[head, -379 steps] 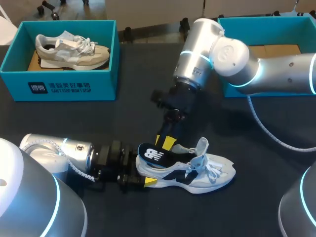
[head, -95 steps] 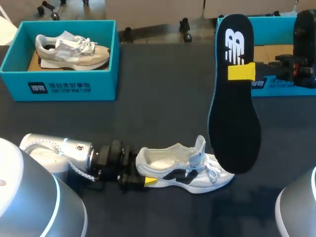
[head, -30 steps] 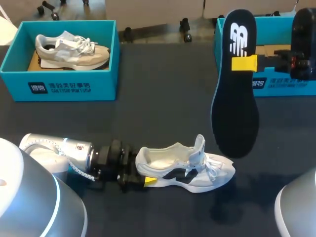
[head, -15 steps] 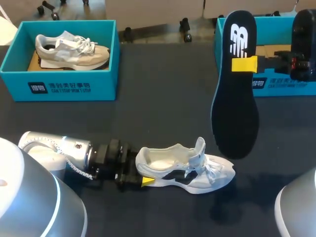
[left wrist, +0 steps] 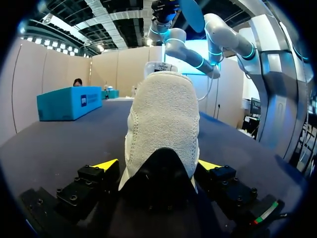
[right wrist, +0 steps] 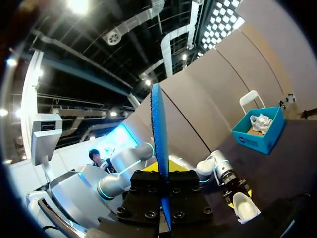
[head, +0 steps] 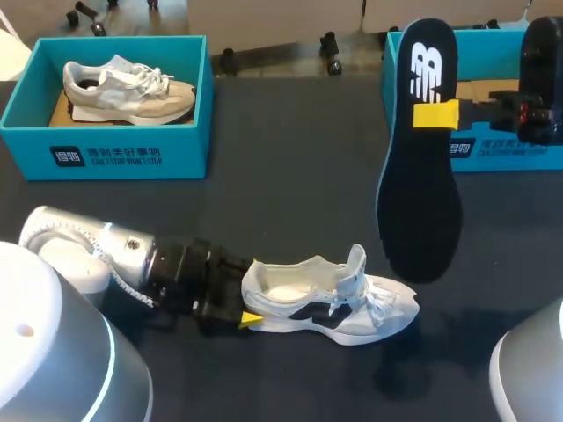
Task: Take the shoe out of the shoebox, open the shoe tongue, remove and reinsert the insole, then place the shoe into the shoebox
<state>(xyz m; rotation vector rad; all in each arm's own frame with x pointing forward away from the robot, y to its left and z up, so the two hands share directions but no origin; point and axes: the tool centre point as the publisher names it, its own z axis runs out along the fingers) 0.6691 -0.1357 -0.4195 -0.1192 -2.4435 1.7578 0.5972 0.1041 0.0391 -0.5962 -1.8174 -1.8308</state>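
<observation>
A white and black shoe (head: 330,303) stands on its sole on the dark table, its heel toward my left gripper (head: 248,306). In the left wrist view the heel (left wrist: 161,124) sits between the spread yellow fingertips (left wrist: 106,164), which stand a little off it, so the gripper is open. High at the right, my right gripper (head: 435,114) is shut on the black insole (head: 420,176), which hangs toe down above the shoe's front. The right wrist view shows the insole (right wrist: 159,144) edge-on between the right gripper's (right wrist: 162,181) fingers, with the shoe (right wrist: 246,207) far below.
A teal shoebox (head: 106,149) at the back left holds a beige shoe (head: 127,88). A second teal shoebox (head: 497,145) stands at the back right, behind my right gripper.
My left gripper has let go of the shoe's heel, and its wrist has swung slightly back to the left. The right arm and insole have moved up, away from the shoe.
</observation>
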